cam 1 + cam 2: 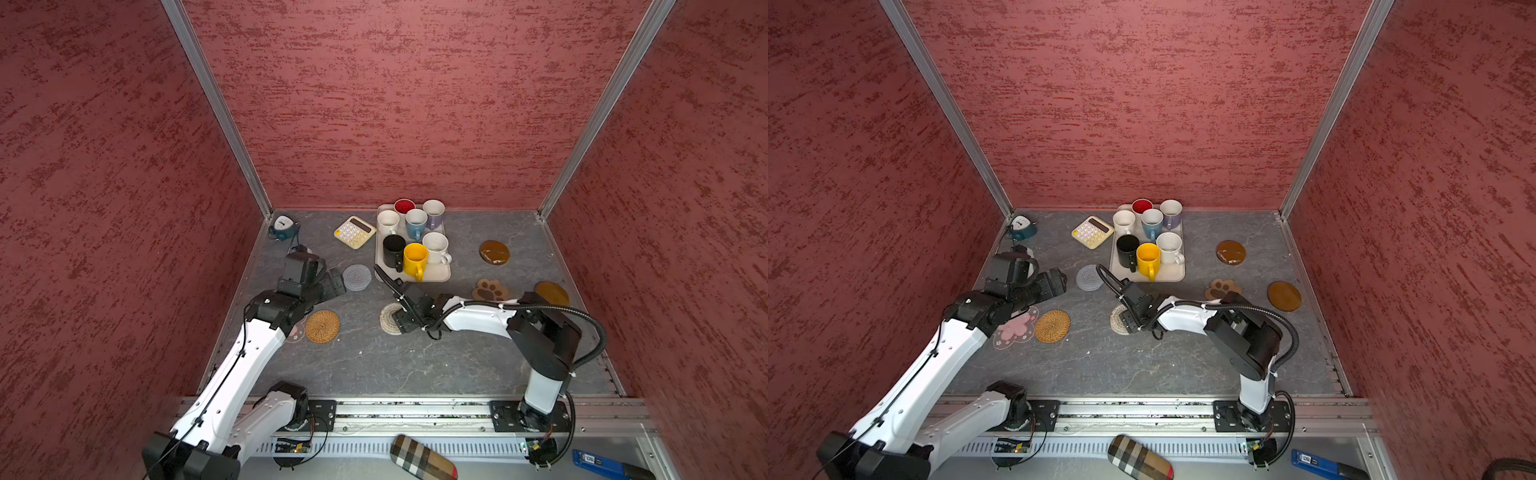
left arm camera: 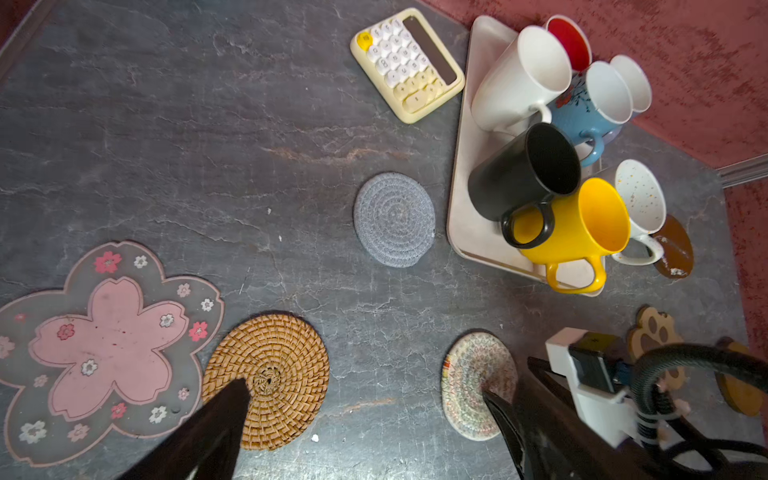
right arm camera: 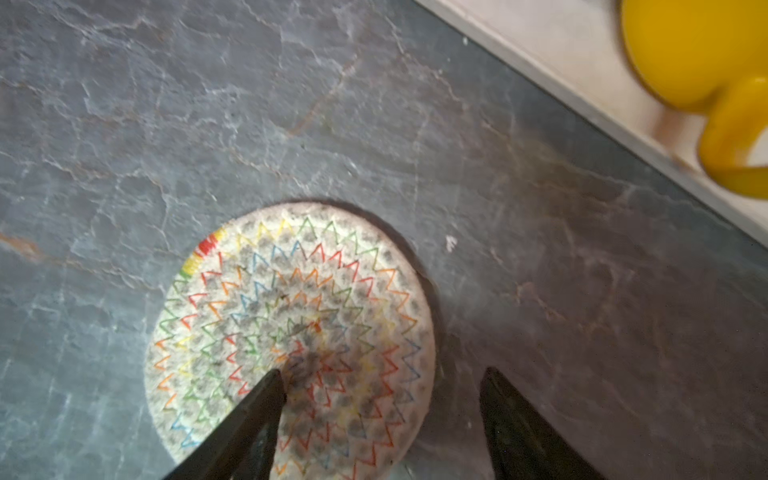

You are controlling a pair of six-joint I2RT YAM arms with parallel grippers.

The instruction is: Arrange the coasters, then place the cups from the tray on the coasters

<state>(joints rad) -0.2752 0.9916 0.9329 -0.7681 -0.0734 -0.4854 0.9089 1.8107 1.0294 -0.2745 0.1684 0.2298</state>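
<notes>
The beige tray (image 1: 434, 275) at the back centre carries several cups, among them yellow (image 1: 414, 258), black (image 1: 393, 249) and blue (image 1: 415, 222). Coasters lie around it: grey crocheted (image 1: 357, 277), woven tan (image 1: 322, 326), pink flower (image 1: 1015, 328), paw-print (image 1: 490, 289), and two glossy brown discs (image 1: 494, 252) (image 1: 552, 293). My right gripper (image 3: 382, 374) hangs open over the beige crocheted coaster (image 3: 291, 316); one finger is above the coaster, the other past its edge. My left gripper (image 2: 365, 388) is wide open and empty, raised left of the grey coaster.
A yellow calculator (image 1: 354, 232) lies left of the tray, and a small blue clock (image 1: 283, 227) stands in the back left corner. Red walls close in three sides. A plaid case (image 1: 422, 457) and a blue tool (image 1: 602, 463) lie beyond the front rail.
</notes>
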